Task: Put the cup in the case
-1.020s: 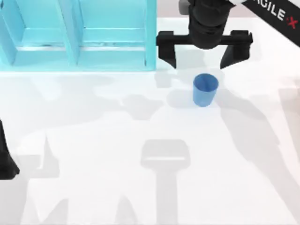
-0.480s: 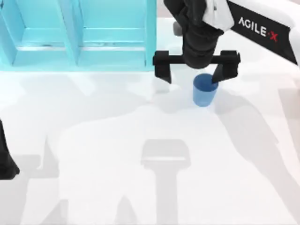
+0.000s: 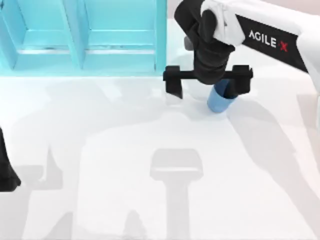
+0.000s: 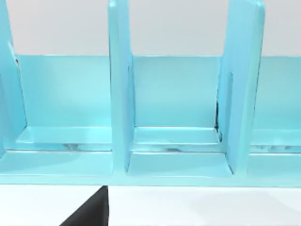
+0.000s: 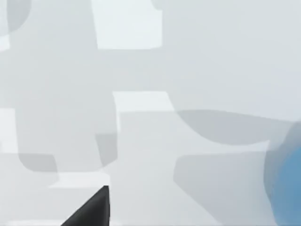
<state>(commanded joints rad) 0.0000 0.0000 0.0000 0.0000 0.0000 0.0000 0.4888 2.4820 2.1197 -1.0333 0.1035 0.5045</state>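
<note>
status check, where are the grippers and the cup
Right gripper open, low over the cup, one finger at its rim. Cup upright on the table, outside the case. Left arm parked at the table's left edge. Nothing between cup and case.

Lighting bright, even, diffuse. Bench [image 3: 100, 150] near-white, crossed by several overlapping soft grey shadows. Sharper shadow blocks in right wrist view. Cup [image 5: 289, 188] at that view's edge blurred, out of focus. Case [image 4: 174, 94] panels evenly lit, faint sheen along the ledges.
</note>
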